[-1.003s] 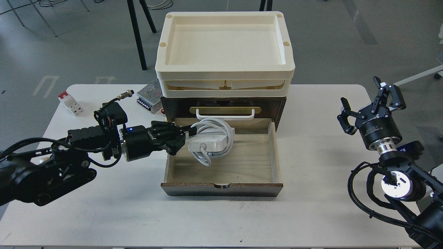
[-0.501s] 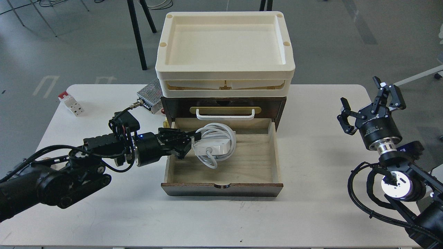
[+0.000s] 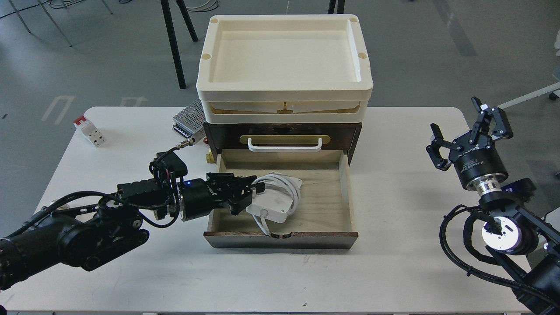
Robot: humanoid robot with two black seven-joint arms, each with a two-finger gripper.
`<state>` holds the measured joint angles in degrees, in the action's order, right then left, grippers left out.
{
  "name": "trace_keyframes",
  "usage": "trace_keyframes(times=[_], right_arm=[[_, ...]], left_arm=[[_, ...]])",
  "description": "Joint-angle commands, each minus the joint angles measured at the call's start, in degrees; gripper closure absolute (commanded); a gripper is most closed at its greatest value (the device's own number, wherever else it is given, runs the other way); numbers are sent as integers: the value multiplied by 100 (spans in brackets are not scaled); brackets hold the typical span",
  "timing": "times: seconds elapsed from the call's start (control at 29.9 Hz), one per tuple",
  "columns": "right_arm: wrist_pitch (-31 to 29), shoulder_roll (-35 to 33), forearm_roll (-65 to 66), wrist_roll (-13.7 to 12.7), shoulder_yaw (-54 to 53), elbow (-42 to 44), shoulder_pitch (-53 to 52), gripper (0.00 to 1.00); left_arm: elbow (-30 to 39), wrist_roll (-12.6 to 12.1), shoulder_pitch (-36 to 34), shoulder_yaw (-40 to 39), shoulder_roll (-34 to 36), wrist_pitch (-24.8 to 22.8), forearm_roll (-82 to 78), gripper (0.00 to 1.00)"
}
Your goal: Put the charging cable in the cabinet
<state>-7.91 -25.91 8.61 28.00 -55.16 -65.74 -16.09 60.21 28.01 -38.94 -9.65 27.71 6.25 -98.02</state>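
Observation:
The charging cable (image 3: 276,202), a white square adapter with its white cord coiled round it, lies low inside the open drawer (image 3: 323,205) of the dark brown cabinet (image 3: 355,131), towards the drawer's left front. My left gripper (image 3: 253,194) reaches in over the drawer's left wall and is shut on the adapter's left edge. One cord loop hangs towards the drawer front. My right gripper (image 3: 466,127) is open and empty, raised at the table's right side, far from the cabinet.
Cream plastic trays (image 3: 284,92) are stacked on top of the cabinet. A white handle (image 3: 284,146) on a brass plate sits above the drawer. A perforated metal power-supply box (image 3: 189,118) and a red-and-white block (image 3: 89,129) lie at the back left of the white table (image 3: 280,280).
My left gripper has moved right and down with the charging cable, from above the drawer's back left to low inside it. The right arm has not moved.

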Motion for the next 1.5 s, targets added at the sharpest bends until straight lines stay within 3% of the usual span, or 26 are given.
trace_keyframes(times=[0.0,0.17,0.3,0.47,0.74,0.87,1.14,1.47], right_arm=[[0,-2,0,0,5,0,0,1],[0,-2,0,0,5,0,0,1],[0,-2,0,0,-4,0,0,1],[0,-2,0,0,-4,0,0,1],[-9,-2,0,0,14,-9,0,1],[-44,-2,9,0,31,-62,18,1],[-70,165,272,0,154,-97,-8,1],[-70,191,290,0,216,-88,-35,1]], left_arm=[[-36,-1,-35,-19,-20,-1,37,22],[-36,-1,-114,-19,-11,-27,38,7],[-18,-1,-123,-37,33,-36,38,0],[34,-1,-140,-90,147,-36,46,0],[570,-1,-79,-423,1139,-202,370,0],[1036,-1,-9,-424,1877,-291,1160,0],[1045,-1,413,-441,2616,-264,3479,0],[782,-1,563,-625,2758,-220,6784,0]])
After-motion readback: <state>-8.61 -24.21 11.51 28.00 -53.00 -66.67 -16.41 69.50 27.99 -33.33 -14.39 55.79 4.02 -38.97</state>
